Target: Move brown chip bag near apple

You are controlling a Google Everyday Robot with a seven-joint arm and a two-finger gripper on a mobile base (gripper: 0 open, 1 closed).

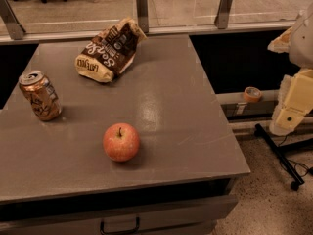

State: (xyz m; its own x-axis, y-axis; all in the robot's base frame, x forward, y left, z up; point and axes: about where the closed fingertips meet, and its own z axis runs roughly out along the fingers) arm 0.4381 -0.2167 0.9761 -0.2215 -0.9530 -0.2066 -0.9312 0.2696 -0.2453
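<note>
The brown chip bag (108,49) lies crumpled at the back of the grey table (186,131), left of centre, dark brown with cream edges and white lettering. The red-pink apple (121,141) stands stem up near the table's front, well apart from the bag. My gripper (293,102) shows as cream-coloured parts at the far right edge of the view, off the table's right side and away from both the bag and the apple. It holds nothing that I can see.
An orange-brown drink can (40,96) stands upright at the table's left edge. A tape roll (252,93) lies on a ledge to the right. A black stand base (281,155) is on the floor. A drawer handle (120,225) is below the front edge.
</note>
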